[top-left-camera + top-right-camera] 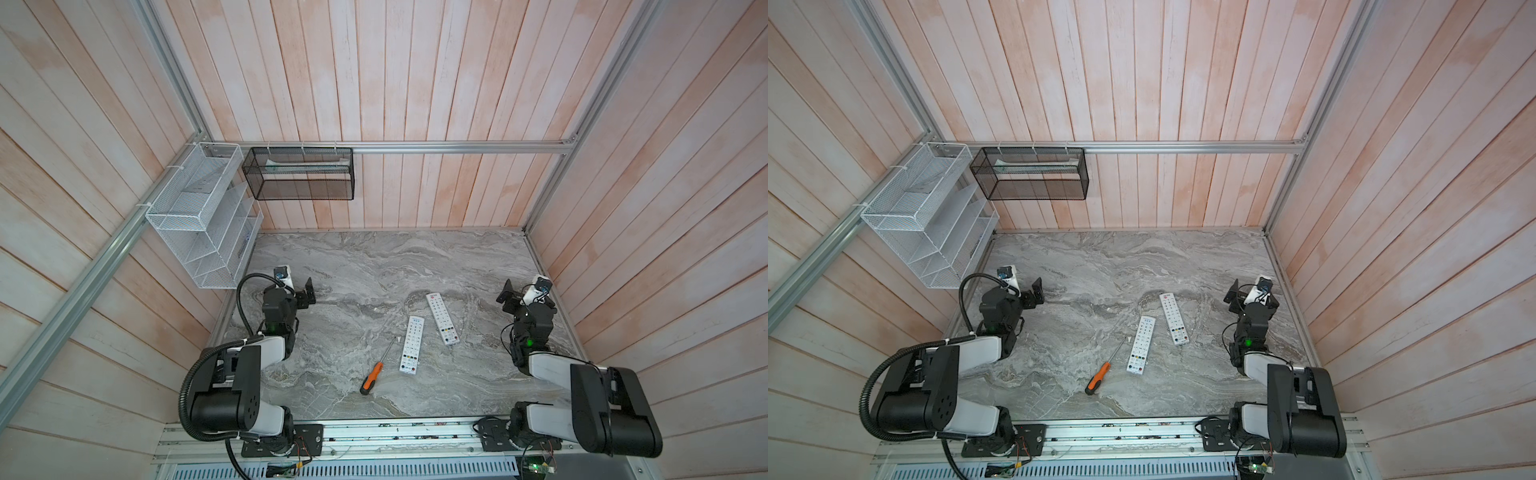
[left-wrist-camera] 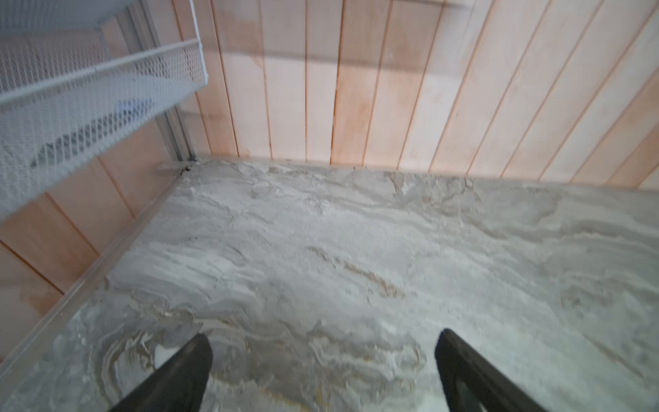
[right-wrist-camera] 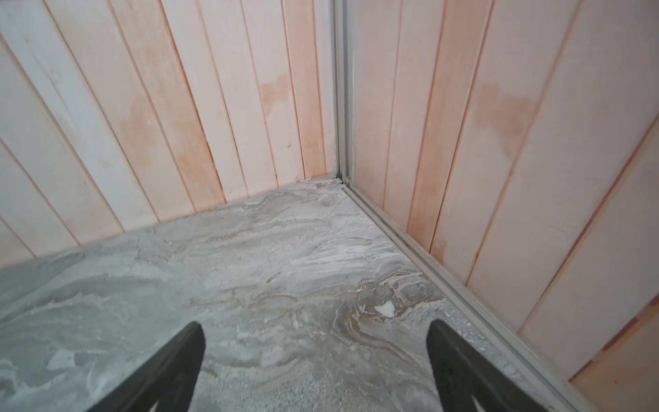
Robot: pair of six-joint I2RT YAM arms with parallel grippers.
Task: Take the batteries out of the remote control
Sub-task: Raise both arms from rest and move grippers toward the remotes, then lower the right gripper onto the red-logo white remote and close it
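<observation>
With left gripper (image 2: 322,339) and right gripper (image 3: 315,330) both spread empty, I see no batteries, presumably inside the light, rigid, slick near remote (image 1: 412,345) and far remote (image 1: 443,319), buttons-up mid-scene on the surface (image 1: 353,266); I'd pinch their long edges.

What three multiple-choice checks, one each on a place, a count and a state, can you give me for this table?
1. Where does the screwdriver lie?
A. Across a remote
B. On the table, left of the nearer remote in both top views
C. Held off the table

2. How many remotes lie on the table?
A. One
B. Three
C. Two

3. How do the left tool and right tool stand?
A. Both open, holding nothing
B. Left shut on the screwdriver
C. Right shut on a remote

1 B: its orange handle rests on the marble beside that remote.
2 C: only the nearer remote and the farther remote show.
3 A: each wrist view shows tips wide apart over bare marble.
</observation>
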